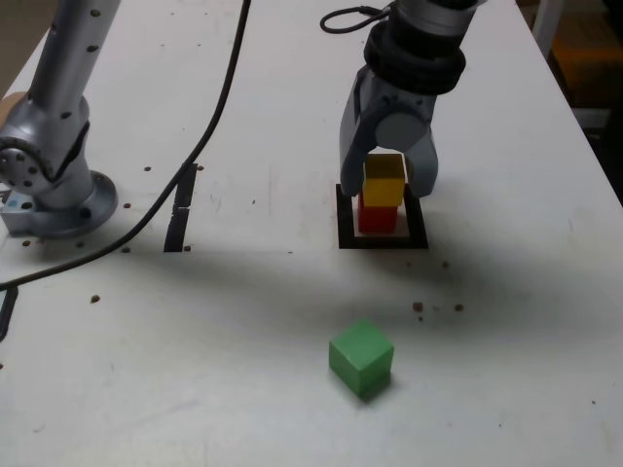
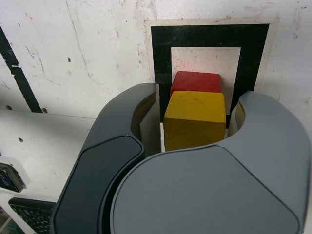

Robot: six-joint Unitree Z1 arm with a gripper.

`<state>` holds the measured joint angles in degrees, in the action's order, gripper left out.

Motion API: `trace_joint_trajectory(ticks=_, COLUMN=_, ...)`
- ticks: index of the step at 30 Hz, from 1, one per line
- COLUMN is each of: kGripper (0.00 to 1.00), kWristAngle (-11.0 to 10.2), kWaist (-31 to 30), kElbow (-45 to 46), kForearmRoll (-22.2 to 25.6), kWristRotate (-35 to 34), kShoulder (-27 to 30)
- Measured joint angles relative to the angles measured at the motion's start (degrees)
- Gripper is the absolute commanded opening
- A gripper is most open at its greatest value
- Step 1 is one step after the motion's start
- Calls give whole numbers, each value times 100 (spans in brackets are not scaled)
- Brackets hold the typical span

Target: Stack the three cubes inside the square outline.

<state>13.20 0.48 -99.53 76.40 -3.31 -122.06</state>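
The gripper (image 2: 195, 124) stood slightly open around the yellow cube (image 2: 195, 119), gaps showing at both jaws, leaving it resting on the red cube (image 2: 196, 82) inside the square outline (image 2: 209, 35); the green cube (image 1: 361, 358) lay well apart, unstacked.

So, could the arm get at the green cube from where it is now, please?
Probably yes. The green cube sits alone on bare table, nothing beside or over it. The gripper would first have to lift clear of the yellow cube stacked on the red cube, without knocking it.
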Motion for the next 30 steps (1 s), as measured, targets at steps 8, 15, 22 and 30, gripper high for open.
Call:
trace_joint_trajectory(ticks=8, kGripper=62, kWristAngle=-74, kWaist=1, kElbow=-1, kForearmRoll=13, kWristRotate=0, kShoulder=22)
trace_joint_trajectory(ticks=15, kGripper=62, kWristAngle=-220, kWaist=2, kElbow=56, kForearmRoll=146, kWristRotate=-28, kShoulder=430)
trace_joint_trajectory(ticks=22, kGripper=62, kWristAngle=-336, kWaist=-97, kElbow=136, kForearmRoll=412, kWristRotate=-222, kShoulder=1198)
trace_joint_trajectory(ticks=30, kGripper=62, kWristAngle=-377, kWaist=-839, kElbow=192, kForearmRoll=451, kWristRotate=-980, kShoulder=1668)
